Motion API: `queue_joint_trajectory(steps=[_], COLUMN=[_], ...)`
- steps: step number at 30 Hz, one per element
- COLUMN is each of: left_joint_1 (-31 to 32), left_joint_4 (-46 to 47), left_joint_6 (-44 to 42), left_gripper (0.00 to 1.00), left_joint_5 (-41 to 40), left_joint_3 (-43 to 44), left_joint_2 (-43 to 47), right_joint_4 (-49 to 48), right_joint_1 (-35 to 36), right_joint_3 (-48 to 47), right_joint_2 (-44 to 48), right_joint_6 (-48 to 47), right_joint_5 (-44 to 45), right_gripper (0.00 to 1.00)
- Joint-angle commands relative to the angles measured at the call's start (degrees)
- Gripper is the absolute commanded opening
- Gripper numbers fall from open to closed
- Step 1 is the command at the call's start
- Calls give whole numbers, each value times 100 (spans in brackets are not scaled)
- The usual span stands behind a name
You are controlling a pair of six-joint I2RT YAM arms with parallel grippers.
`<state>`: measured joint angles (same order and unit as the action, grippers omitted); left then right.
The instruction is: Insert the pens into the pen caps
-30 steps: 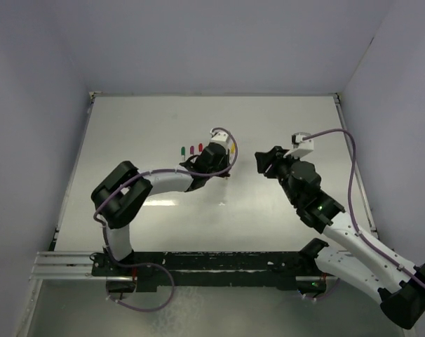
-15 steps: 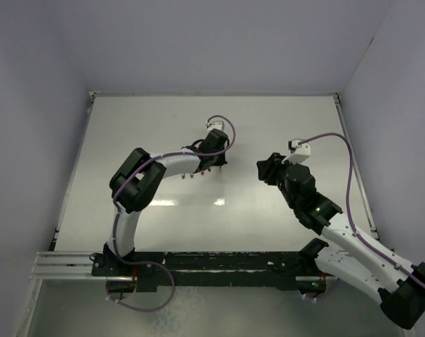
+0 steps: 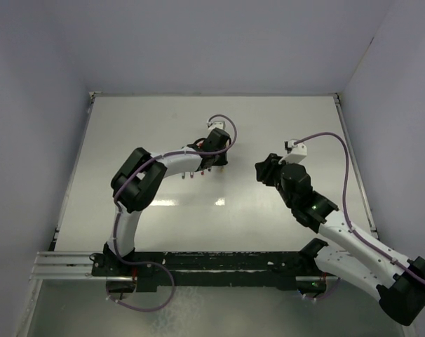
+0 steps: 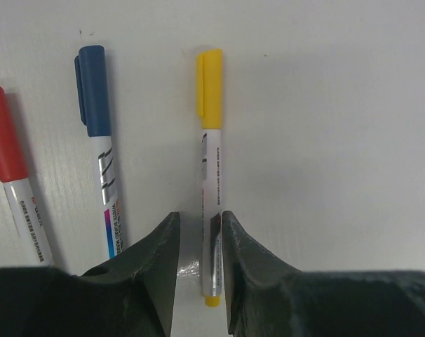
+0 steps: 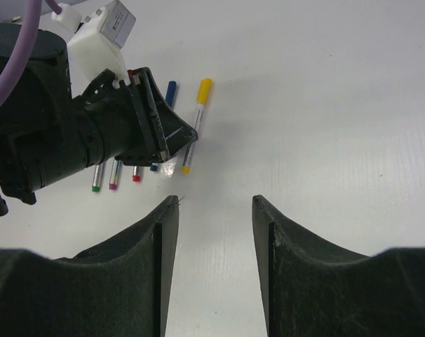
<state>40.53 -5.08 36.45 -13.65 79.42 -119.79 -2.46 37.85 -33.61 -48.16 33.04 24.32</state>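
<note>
White and black, your left arm [image 3: 174, 161] bends toward 1 o'clock. Your left gripper [image 4: 200, 221] straddles the yellow-capped pen [image 4: 211, 161] lying on the table [image 4: 339, 105], jaws slightly parted and not clamping. Your right gripper [image 5: 212, 207] hovers half-open, empty.

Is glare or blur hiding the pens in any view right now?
Left wrist: sharp focus, and the yellow-capped pen reads cleanly. There is one bright sheen on the table between the left gripper's fingers.
Top external: two small glare patches mid-table.
Right wrist: even light, and the pens are small but crisp beyond the dark right gripper.
</note>
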Motion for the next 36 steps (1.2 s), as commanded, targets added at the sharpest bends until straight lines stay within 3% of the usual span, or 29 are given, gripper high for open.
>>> queue_joint_trajectory(steps=[1, 12, 22, 29, 36], left_joint_1=[-45, -28, -41, -45, -102], left_joint_4=[-209, 188, 718, 830, 81], left_joint_6=[11, -335, -883, -1201, -1402], left_gripper=[34, 34, 31, 33, 40], left_joint_5=[32, 328, 131, -585, -1688], left_joint_3=[157, -14, -1541, -2929, -3685], left_joint_2=[5, 1427, 3133, 4414, 6260], right_joint_4=[-194, -167, -205, -163, -73], right_joint_1=[-9, -9, -198, -1925, -3565], right_joint_3=[-17, 32, 146, 116, 194], right_joint_2=[61, 250, 263, 202, 343], right_joint_6=[80, 7, -306, -117, 776], right_joint_5=[-20, 171, 905, -103, -940], right_gripper=[48, 48, 52, 56, 57])
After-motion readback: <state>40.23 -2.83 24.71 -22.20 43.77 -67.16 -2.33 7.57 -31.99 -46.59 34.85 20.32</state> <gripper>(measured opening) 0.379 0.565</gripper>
